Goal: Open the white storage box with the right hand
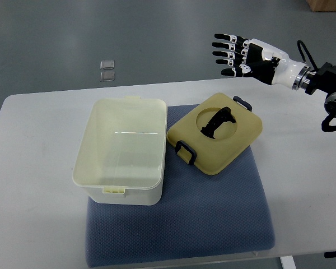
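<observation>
The right hand (235,54), black and white with fingers spread and holding nothing, hovers at the upper right of the frame above the far edge of the white tabletop (39,145). Below it the cream square lid with a black handle (215,133) lies tilted on a blue-grey fabric mat (179,230), touching the open white plastic storage box (122,149) at centre left.

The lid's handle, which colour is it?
Black, on the pale yellow lid; the handle shows clearly in the top view.
</observation>
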`<state>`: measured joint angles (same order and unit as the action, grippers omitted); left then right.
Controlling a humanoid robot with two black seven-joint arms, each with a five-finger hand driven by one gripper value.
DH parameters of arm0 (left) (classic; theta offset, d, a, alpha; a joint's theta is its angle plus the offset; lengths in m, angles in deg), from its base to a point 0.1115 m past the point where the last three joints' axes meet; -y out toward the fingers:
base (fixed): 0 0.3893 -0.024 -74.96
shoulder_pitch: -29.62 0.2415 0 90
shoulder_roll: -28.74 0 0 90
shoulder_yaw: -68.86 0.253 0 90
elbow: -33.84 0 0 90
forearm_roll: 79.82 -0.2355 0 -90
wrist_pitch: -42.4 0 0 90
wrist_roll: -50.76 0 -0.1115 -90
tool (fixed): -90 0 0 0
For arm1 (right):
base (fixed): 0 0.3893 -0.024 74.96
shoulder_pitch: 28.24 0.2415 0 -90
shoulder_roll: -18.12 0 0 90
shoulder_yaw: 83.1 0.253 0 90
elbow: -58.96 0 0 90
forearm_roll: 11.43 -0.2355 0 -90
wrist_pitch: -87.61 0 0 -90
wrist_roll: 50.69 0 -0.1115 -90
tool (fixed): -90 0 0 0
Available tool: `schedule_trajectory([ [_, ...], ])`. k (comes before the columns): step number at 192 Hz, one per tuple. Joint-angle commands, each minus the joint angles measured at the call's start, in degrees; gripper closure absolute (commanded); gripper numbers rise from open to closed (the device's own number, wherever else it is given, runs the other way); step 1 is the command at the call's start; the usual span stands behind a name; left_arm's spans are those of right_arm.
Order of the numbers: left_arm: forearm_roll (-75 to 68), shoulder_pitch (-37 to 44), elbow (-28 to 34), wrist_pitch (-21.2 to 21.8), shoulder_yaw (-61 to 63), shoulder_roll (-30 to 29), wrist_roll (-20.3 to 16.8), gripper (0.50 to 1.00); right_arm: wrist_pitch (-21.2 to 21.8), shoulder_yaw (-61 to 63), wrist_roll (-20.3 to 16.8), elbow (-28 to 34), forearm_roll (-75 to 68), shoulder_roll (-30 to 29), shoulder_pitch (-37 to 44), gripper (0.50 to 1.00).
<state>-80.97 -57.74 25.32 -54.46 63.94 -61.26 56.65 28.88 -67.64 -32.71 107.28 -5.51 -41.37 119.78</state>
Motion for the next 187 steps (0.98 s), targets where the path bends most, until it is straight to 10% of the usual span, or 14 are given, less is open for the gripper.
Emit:
schedule_trajectory([
  [1,0.0,0.0,0.0,0.0,0.0,0.0,0.0,0.5,0.0,-0.2,-10.1,-0.1,-13.9,-0.9,-0.7,0.572],
  [31,0.0,0.0,0.0,0.0,0.0,0.0,0.0,0.5,-3.2,-0.1,-20.6,-0.3,-26.8,-2.8,-2.1,0.57],
  [187,-0.1,0.0,0.0,0.0,0.0,0.0,0.0,0.5,-3.4,0.1,-18.3,-0.3,-30.5,-5.1,-4.4,0.568],
])
